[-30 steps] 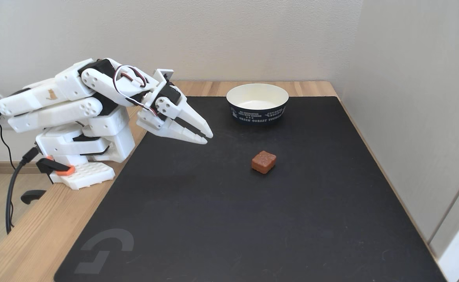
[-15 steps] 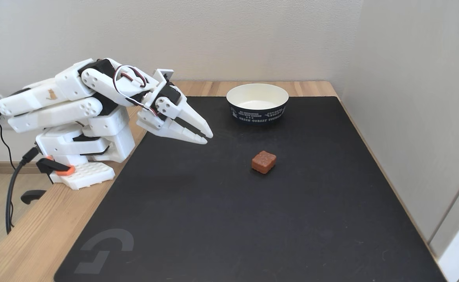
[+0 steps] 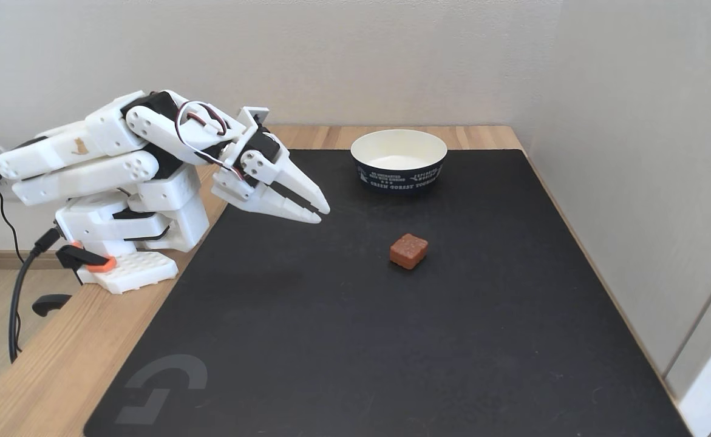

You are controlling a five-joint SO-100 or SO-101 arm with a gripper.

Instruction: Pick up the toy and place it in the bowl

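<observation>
Nothing is done yet, as I judge it: my gripper [image 3: 320,215] hangs with its jaws closed on nothing, well apart from the toy [image 3: 408,250], which lies on the black mat [image 3: 361,340] in front of the empty bowl [image 3: 399,160]. Reaching, grasping and dropping all remain.

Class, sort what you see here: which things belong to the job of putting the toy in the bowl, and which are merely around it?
Part of the job:
- toy, on the mat
- bowl, empty, farther back
- gripper, shut, holding nothing

Merely around:
- black mat
- wooden table
- black cable
</observation>
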